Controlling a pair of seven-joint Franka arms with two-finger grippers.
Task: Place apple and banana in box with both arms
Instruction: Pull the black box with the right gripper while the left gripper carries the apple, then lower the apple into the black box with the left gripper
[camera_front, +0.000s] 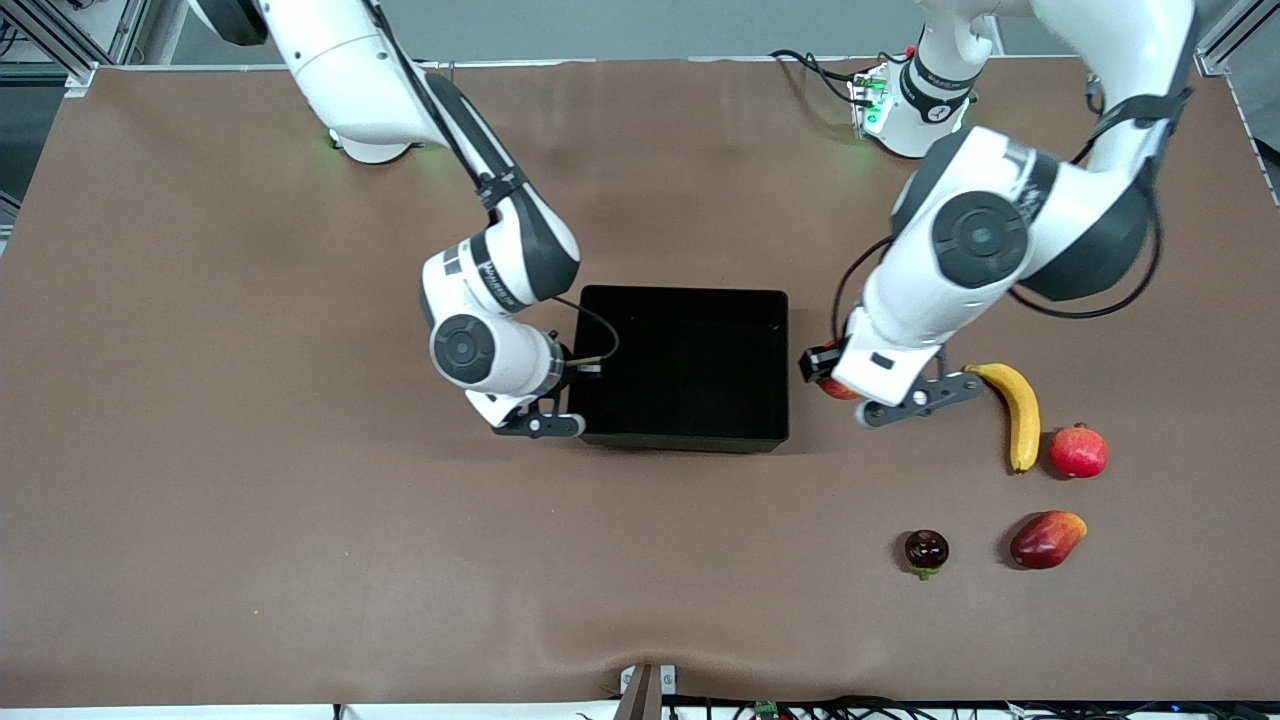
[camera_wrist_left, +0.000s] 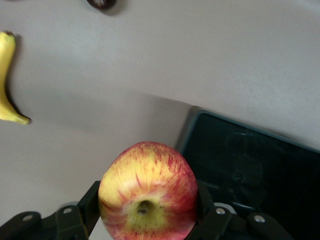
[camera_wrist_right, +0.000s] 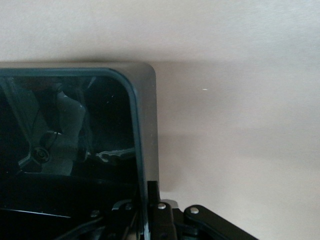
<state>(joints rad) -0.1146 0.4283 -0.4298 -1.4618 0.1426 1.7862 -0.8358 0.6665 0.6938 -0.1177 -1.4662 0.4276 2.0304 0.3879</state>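
Beside the box (camera_front: 684, 368), at its wall toward the left arm's end of the table, I see the left gripper (camera_wrist_left: 145, 212) clamped on the apple (camera_wrist_left: 148, 191), its black fingers (camera_wrist_left: 84, 205) pressed against either side of the fruit (red streaks over yellow, dimple turned toward the wrist camera). From the front camera only a sliver of that apple shows under the wrist, just off the box's wall and not yet over its inside. At the box's other wall, toward the right arm's end of the table, I have the right gripper (camera_wrist_right: 150, 212) pinched tight on the rim, one finger inside the glossy black wall and one outside. Still on the table (camera_front: 250, 450), the banana (camera_front: 1014, 412) lies well apart from the box toward the left arm's end, untouched, near the left arm's wrist. Just beside the banana sits a plain red round fruit (camera_front: 1078, 452), and nearer to the front camera than the banana lie a red-orange mango (camera_front: 1046, 539) and a small dark fruit (camera_front: 926, 550).
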